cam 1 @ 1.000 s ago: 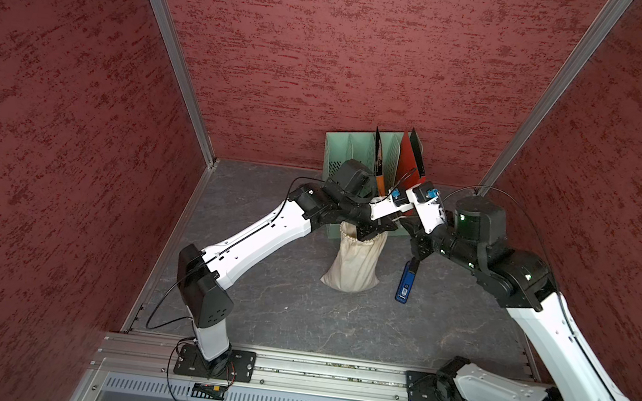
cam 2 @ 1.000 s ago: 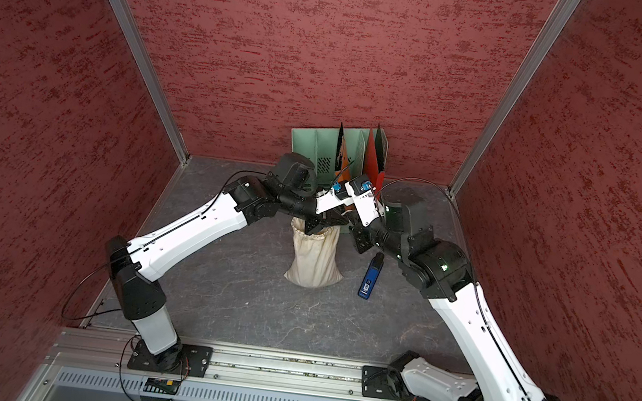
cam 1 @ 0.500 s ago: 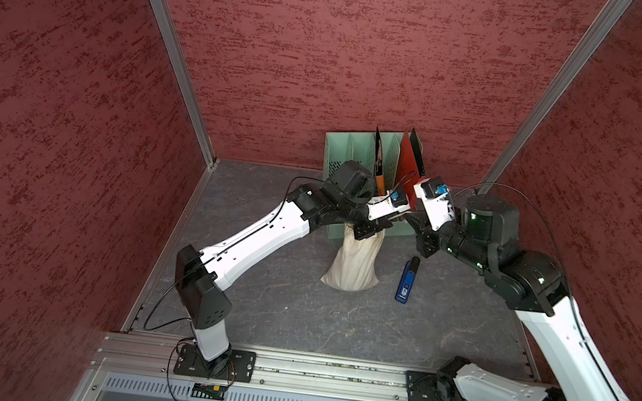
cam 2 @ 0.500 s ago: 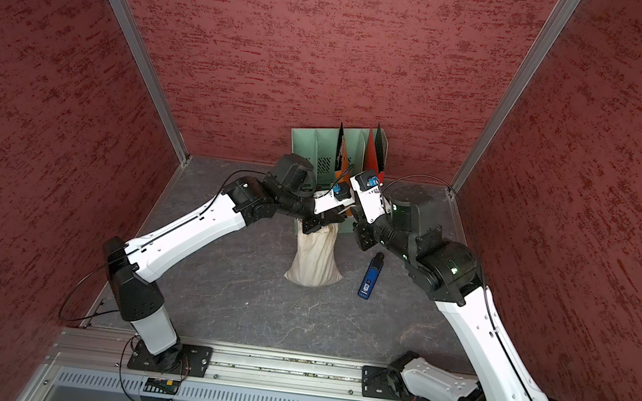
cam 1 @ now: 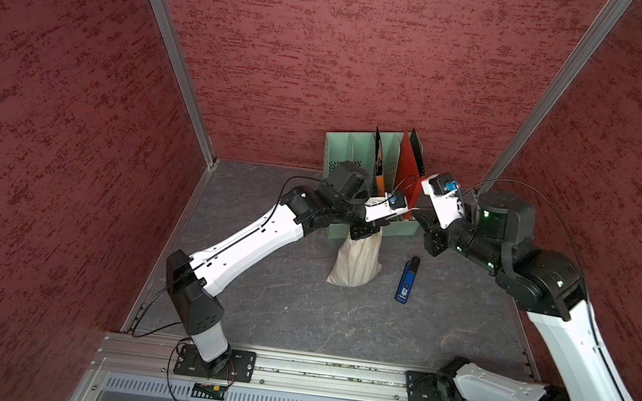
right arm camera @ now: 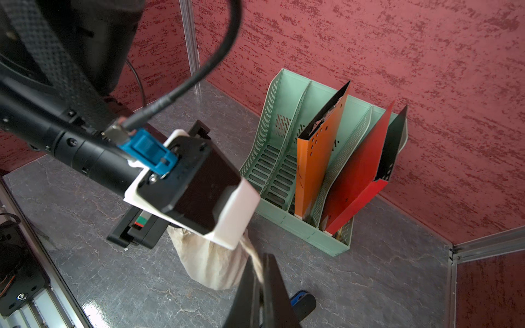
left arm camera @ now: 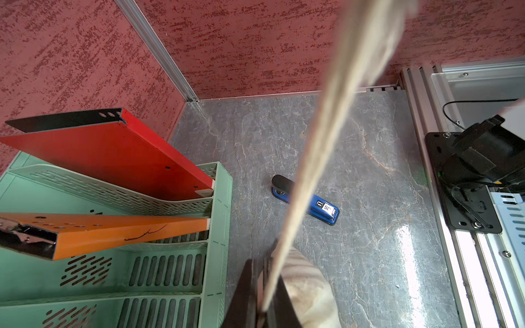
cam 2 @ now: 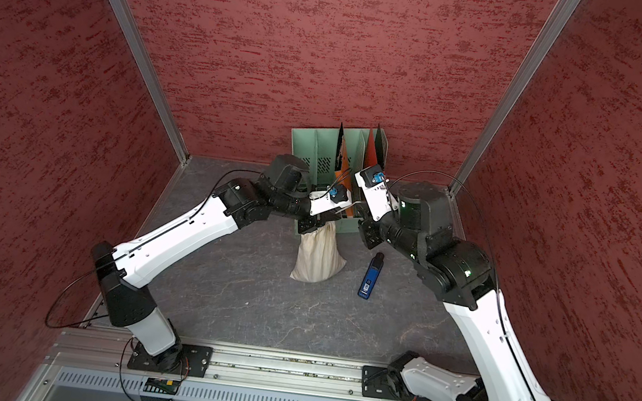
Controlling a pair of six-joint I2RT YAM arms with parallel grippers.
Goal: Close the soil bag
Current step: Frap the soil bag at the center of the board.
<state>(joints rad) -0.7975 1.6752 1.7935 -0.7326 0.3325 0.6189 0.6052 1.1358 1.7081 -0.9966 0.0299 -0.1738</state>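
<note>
The soil bag [cam 1: 355,261] [cam 2: 317,256], a cream wrinkled sack, stands upright on the grey floor in front of the green file rack. My left gripper [cam 1: 365,233] [cam 2: 310,225] sits at the bag's gathered neck. In the left wrist view the left gripper [left arm camera: 261,284] is shut on a cream cord [left arm camera: 318,159] that runs taut away from the bag [left arm camera: 306,286]. To the right of the bag, my right gripper [cam 1: 428,238] [cam 2: 368,231] holds a cord. In the right wrist view the right gripper [right arm camera: 260,272] is shut on a cord [right arm camera: 252,255] coming off the sack [right arm camera: 210,264].
A green file rack [cam 1: 347,151] [cam 2: 309,142] with orange and red folders stands against the back wall just behind the bag. A blue stapler [cam 1: 407,279] [cam 2: 370,275] lies on the floor right of the bag, under the right arm. Red walls close three sides.
My right gripper has risen a little, away from the bag, with the cord in it. The left gripper has stayed at the bag's neck.
</note>
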